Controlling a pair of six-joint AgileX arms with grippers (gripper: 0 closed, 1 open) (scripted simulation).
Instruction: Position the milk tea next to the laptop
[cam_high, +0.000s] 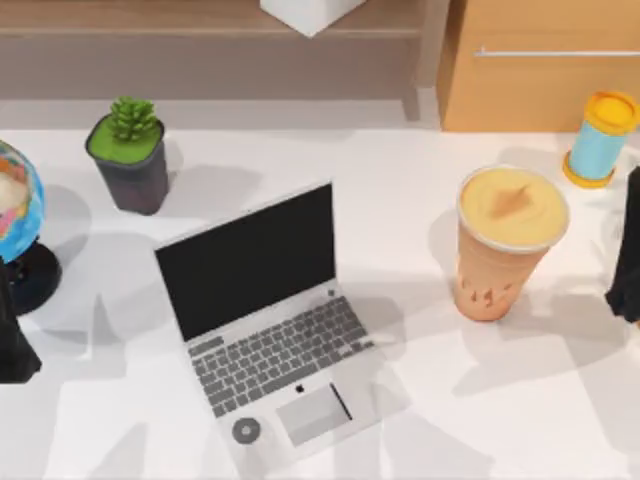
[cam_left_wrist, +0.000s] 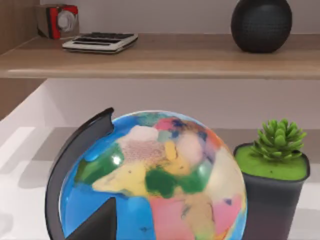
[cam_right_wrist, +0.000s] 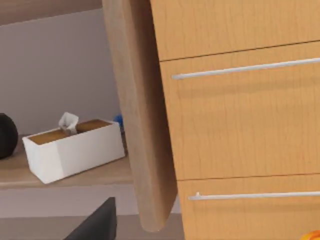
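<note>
Upright, the tapered orange-tan milk tea (cam_high: 505, 245) stands on the white surface (cam_high: 420, 200) at three o'clock, well apart from the open silver-grey laptop (cam_high: 265, 325) at centre. Both arms sit parked at the left and right edges; whether either end effector is apart or together, I cannot tell.

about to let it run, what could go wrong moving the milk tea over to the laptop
1. The milk tea is tall with a wide top and narrow base, so a high or off-centre grasp by the right end effector might tip it.
2. The blue cylinder stands just behind the cup; a wide approach could knock it.
3. The laptop is open with its screen raised toward the cup, so a low carry could clip the lid or spill onto the keyboard.
</note>
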